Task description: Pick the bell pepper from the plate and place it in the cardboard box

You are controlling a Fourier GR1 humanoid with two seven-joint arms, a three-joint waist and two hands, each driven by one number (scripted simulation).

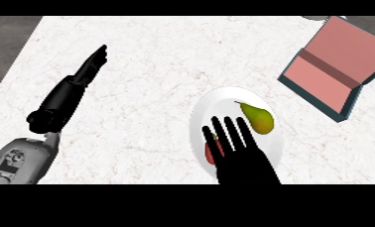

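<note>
- Surface: white marble-patterned counter top (pixel 147 72) with faint veining fills most of the head view; a dark grey strip of floor shows at the far left edge.
- Round white plate (pixel 273 144) lies right of centre, in the near part of the counter.
- On the plate: a yellow-green pear (pixel 259 118) with its stem end pointing up and left, lying on the plate's right half.
- Red bell pepper (pixel 210 152) sits on the plate's left part; only a small red sliver shows, the rest is hidden under the right hand.
- Right hand (pixel 242 159), black, comes in from the lower edge and is over the plate; fingers straight and spread, pointing away from the robot, not curled round anything. Contact with the pepper cannot be judged.
- Left hand (pixel 92 65), black on a grey forearm, is at the view's left over bare counter, fingers straight and together, holding nothing.
- Open cardboard box (pixel 330 67), pinkish inside with dark teal-grey outer walls, sits tilted at the upper right, well apart from the plate.
</note>
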